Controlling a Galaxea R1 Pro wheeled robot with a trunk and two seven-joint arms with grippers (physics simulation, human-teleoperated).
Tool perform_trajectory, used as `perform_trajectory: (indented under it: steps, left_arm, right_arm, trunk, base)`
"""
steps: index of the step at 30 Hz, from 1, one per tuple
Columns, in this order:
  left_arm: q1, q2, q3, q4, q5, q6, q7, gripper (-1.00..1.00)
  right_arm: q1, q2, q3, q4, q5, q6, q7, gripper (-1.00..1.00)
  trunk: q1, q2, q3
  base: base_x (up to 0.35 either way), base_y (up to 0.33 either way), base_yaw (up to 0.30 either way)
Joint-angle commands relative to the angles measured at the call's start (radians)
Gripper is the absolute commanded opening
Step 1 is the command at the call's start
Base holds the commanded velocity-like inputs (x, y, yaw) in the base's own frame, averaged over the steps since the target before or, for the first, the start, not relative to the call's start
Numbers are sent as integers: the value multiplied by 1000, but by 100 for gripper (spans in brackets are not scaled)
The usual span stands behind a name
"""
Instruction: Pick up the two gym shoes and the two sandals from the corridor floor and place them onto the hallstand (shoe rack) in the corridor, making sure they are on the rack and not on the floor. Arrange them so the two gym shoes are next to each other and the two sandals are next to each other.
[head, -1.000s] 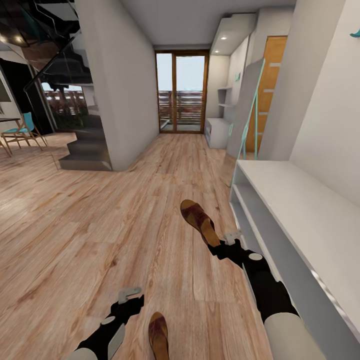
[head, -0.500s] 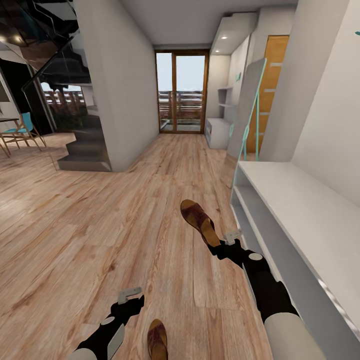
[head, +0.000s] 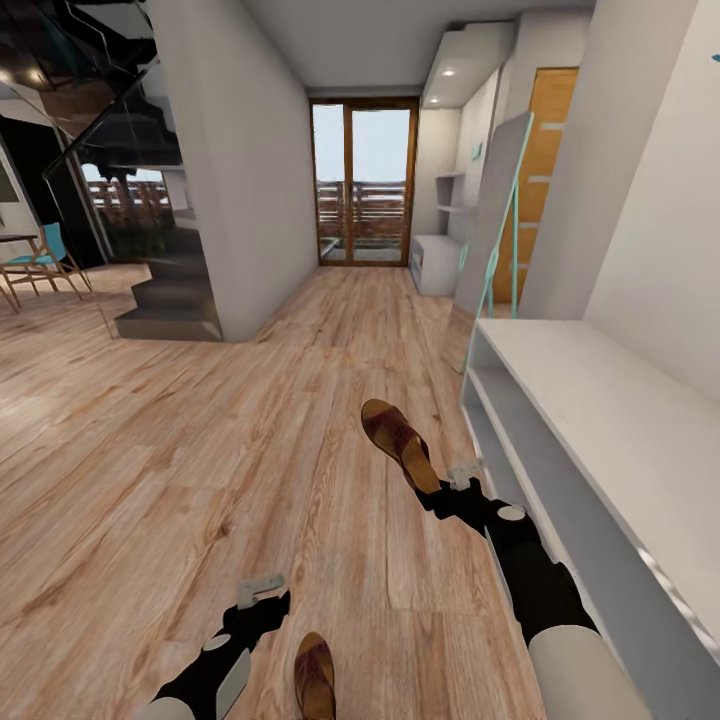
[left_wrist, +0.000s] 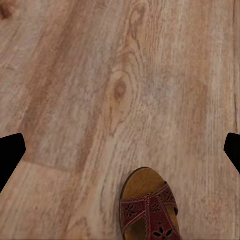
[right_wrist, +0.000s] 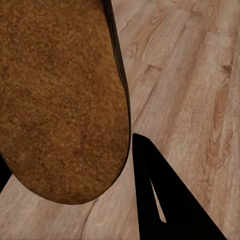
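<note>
While the wood floor (head: 200, 450) runs toward the glass doors at 12 o'clock, the pale shoe rack (head: 590, 400) lines the wall at 3 o'clock, its bench top bare. One brown sandal (head: 400, 443) is pinched at the heel end by the right claw (head: 462, 476), at about 5 o'clock from centre; the right wrist view shows the tan footbed close up with a dark finger alongside, so the claw appears closed on it. The second sandal (head: 314, 677) lies on the planks at 6 o'clock, just beside the left claw (head: 259, 590), whose fingers stand wide apart and hold nothing. No sneakers are visible here. The sensible move is likely to bring the open left claw to the second sandal and grasp it, while the right claw keeps hold of its own.
</note>
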Motion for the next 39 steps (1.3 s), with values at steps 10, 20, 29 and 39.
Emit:
perform_trajectory:
  steps: [10,20,29,39]
  left_arm:
    - [0,-11,8,4,-5,-3,-2,100]
    - [-1,-13,7,43,-7,-6,-3,100]
    - [-1,-18,7,78,-8,-16,-4,100]
    - [-2,-27,5,80,-8,-17,-5,100]
  right_arm:
    - [-1,1,-7,-2,4,5,8,-100]
    - [-1,1,-8,-40,3,11,6,-100]
    - [-1,9,2,-336,-29,214,8,-100]
    - [0,27,87,-426,-182,373,11,-100]
  trunk:
    - [35,-64,-43]
    - [39,-66,-98]
    - [43,-68,-147]
    - [48,-71,-202]
  base:
    - [0,0,0]
    - [0,0,0]
    - [0,0,0]
    - [0,0,0]
